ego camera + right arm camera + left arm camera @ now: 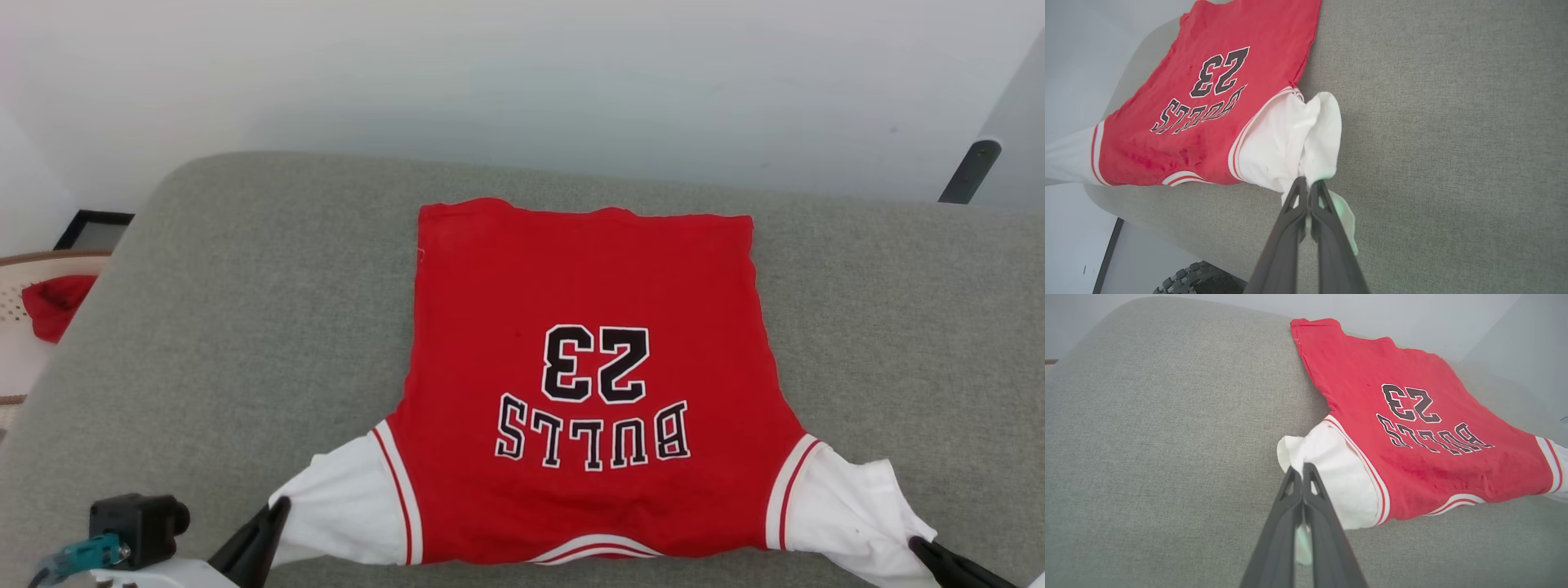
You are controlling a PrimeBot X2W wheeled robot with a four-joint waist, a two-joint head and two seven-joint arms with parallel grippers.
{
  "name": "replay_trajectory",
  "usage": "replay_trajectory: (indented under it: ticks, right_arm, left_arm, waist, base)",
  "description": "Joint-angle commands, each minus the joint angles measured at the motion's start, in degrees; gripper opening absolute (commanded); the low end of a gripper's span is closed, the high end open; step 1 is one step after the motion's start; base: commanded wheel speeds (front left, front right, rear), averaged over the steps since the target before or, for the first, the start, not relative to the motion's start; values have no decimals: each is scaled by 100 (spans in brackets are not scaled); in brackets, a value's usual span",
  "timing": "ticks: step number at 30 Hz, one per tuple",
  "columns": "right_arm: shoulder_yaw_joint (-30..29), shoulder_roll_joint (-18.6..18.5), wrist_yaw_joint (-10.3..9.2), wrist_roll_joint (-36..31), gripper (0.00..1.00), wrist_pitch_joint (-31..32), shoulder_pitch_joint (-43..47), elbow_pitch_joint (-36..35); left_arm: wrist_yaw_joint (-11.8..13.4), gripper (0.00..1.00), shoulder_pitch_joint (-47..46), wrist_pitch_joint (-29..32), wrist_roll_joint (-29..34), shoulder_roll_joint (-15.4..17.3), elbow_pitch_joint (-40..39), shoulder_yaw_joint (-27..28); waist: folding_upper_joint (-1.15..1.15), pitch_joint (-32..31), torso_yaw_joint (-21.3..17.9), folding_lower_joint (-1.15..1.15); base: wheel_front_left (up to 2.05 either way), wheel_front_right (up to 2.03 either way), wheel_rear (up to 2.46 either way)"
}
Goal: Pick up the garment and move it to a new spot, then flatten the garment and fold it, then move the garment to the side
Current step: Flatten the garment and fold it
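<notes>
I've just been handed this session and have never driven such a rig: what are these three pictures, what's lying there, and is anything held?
The wide picture comes from a camera on the robot's head, looking down at a grey cushioned surface. The other two come from cameras on its wrists, each looking along that arm's own two dark fingers.

On the surface lies the garment, a red jersey with white sleeves, spread fairly flat, its "BULLS 23" print upside down from the head camera, so the collar is nearest the robot.

The left gripper is shut on the end of one white sleeve; the right gripper is shut on the other. Both sleeve ends are bunched at the fingertips.

At the far left, off the surface, a small red cloth sits with a wicker basket.
</notes>
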Motion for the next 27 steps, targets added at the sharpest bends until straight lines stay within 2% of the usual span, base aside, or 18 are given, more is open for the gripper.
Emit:
replay_trajectory:
  ticks: [1,4,5,6,8,14,18,22,27]
  right_arm:
    - [-22,43,0,-63,0,43,67,-50]
    - [17,71,0,-225,0,170,19,-116]
    - [27,73,0,-282,35,175,-32,-141]
    - [52,72,0,-323,49,176,-89,-165]
    - [86,46,0,-432,100,194,-178,-198]
    - [106,-48,1,-660,100,183,-562,-407]
    - [175,-252,0,-857,100,109,-1143,-459]
    - [242,-434,0,-994,100,20,-1778,-212]
    - [309,-655,0,-1091,100,4,-3038,732]
  left_arm:
    - [11,0,56,-53,17,-33,32,5]
    - [-17,0,12,-80,33,-103,67,-3]
    - [-23,0,-8,-92,40,-121,83,-4]
    - [-30,0,-22,-94,38,-144,96,-4]
    - [-36,0,-56,-111,46,-183,122,-3]
    - [-80,0,-190,-161,141,-309,176,-32]
    - [-117,0,-338,-182,231,-435,192,-61]
    - [-200,0,-502,-165,306,-578,228,-107]
    - [-398,0,-880,-87,447,-888,403,-247]
  waist:
    - [0,25,-7,0]
    - [0,66,3,0]
    - [0,81,3,0]
    - [0,97,1,0]
    - [0,126,1,0]
    - [0,282,68,0]
    - [0,471,169,0]
    - [0,645,306,0]
    - [0,966,641,0]
  base:
    - [0,0,0]
    - [0,0,0]
    - [0,0,0]
    - [0,0,0]
    - [0,0,0]
    - [0,0,0]
    - [0,0,0]
    - [0,0,0]
    - [0,0,0]
